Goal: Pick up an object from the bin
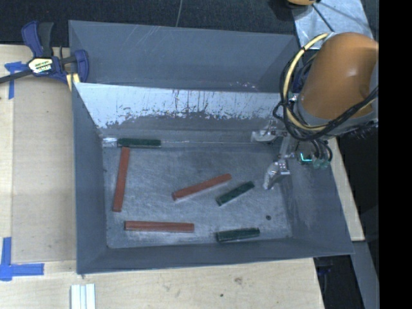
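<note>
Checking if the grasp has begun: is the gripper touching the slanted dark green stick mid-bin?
Apart. The camera view shows bare bin floor between the gripper and the right end of the dark green stick.

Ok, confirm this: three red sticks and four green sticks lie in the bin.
Not right: there are three green sticks, not four, as the camera view shows. Three red sticks do lie in the bin.
</note>
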Robot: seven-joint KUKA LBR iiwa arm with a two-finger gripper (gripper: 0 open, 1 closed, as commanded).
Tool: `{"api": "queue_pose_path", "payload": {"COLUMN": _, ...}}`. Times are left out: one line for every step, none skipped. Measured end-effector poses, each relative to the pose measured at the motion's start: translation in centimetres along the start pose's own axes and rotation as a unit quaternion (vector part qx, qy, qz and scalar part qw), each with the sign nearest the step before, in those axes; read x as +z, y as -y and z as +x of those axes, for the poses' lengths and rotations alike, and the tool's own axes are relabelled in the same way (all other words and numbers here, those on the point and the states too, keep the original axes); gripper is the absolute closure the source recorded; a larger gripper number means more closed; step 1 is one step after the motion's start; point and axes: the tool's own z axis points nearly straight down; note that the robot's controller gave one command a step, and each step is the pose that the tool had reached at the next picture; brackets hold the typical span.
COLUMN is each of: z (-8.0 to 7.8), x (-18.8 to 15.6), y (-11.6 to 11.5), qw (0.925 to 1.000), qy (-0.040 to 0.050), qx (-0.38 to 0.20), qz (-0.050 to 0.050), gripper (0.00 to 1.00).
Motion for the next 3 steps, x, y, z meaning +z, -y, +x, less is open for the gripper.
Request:
{"api": "queue_pose_path", "payload": {"z": -0.2, "x": -0.5, "y": 0.0, "qw": 1.0, "qy": 0.0042, "qx": -0.001, "qz": 0.0, "gripper": 0.0}}
{"api": "queue_pose_path", "payload": {"z": -0.2, "x": 4.5, "y": 0.1, "qw": 0.9999, "qy": 0.0076, "qx": -0.015, "qz": 0.001, "gripper": 0.0}}
{"api": "queue_pose_path", "payload": {"z": 1.3, "x": 11.0, "y": -1.5, "qw": 0.9995, "qy": 0.0049, "qx": -0.031, "qz": 0.001, "gripper": 0.0}}
